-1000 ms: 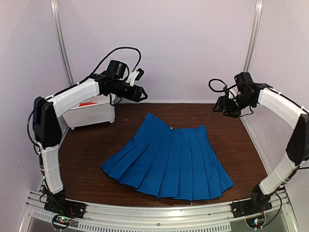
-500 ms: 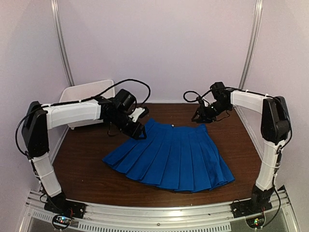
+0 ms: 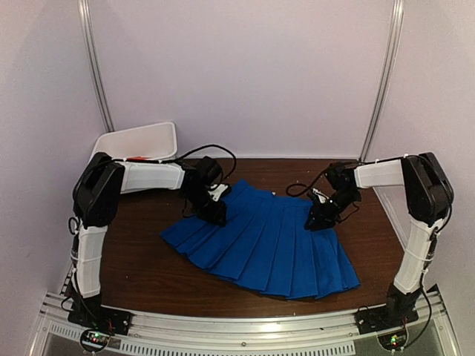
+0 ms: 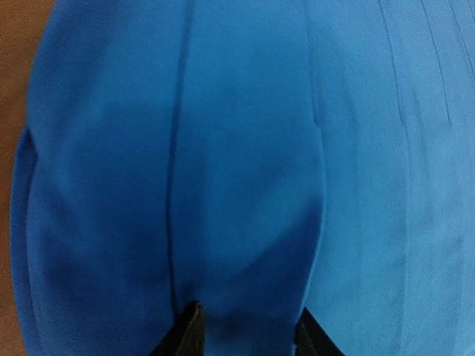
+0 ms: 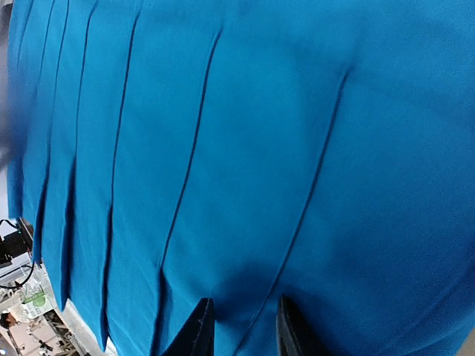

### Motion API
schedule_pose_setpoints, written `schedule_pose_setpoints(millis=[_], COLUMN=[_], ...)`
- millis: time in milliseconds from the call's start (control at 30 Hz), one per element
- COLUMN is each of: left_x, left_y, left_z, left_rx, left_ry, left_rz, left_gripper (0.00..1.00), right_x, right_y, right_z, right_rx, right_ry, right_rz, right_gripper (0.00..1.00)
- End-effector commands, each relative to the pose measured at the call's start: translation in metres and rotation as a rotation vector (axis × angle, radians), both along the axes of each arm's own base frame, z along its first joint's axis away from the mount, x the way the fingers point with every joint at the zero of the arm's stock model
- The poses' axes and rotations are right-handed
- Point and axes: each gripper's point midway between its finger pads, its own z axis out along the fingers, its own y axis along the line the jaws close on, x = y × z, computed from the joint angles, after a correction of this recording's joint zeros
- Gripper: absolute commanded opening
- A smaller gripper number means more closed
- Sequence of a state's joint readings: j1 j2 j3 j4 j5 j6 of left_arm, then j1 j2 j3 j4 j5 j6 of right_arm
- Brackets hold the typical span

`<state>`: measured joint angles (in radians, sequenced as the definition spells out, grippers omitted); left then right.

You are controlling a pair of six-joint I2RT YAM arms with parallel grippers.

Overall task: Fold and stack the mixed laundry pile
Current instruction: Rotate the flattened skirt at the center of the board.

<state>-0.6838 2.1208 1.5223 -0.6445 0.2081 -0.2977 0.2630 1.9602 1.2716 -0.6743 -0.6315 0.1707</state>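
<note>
The royal-blue pleated garment (image 3: 267, 245) lies spread flat on the brown table, its waistband towards the far side. My left gripper (image 3: 217, 216) is down on the garment's left side. In the left wrist view its fingertips (image 4: 185, 334) stand apart and press into blue cloth (image 4: 245, 185). My right gripper (image 3: 318, 221) rests on the far right corner. Its fingertips (image 5: 202, 330) stand a little apart, with pleated cloth (image 5: 223, 148) between them. A thin orange-red strip (image 3: 136, 158) shows in the bin behind the left arm.
A white plastic bin (image 3: 137, 141) stands at the far left corner against the wall. Bare brown table (image 3: 137, 259) lies left of the garment and at the far right (image 3: 371, 230). Metal rails run along the near edge.
Both arms have swung down from mid-air onto the blue garment's left side and far right corner. Both pairs of jaws have narrowed. The garment has shifted slightly.
</note>
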Motion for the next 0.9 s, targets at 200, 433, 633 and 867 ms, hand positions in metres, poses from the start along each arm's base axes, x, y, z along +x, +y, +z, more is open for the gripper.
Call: schedule_pose_setpoints(millis=[200,433,633,867], left_x=[0.166,0.08,0.009,-0.009], left_y=[-0.015,-0.023,-0.022,-0.018], left_z=[0.067,0.094,0.062,0.0], left_rx=[-0.141,-0.144,-0.17,-0.09], left_ry=[-0.263,-0.239,-0.14,-0.025], left_rz=[0.086,-0.043,-0.039,0.019], left_gripper=[0.54,0.55,0.54,0.54], right_x=[-0.091,-0.01,0.049,0.055], right_y=[0.1,0.041,0.039,0.009], right_z=[0.133,0.112,0.062,0.003], right_rx=[0.417,0.174,0.01,-0.18], right_ry=[-0.127,-0.217,-0.183,-0.081], right_rz=[0.138,-0.015,0.014,0.023], right_gripper=[0.51,0.48,0.45,0.4])
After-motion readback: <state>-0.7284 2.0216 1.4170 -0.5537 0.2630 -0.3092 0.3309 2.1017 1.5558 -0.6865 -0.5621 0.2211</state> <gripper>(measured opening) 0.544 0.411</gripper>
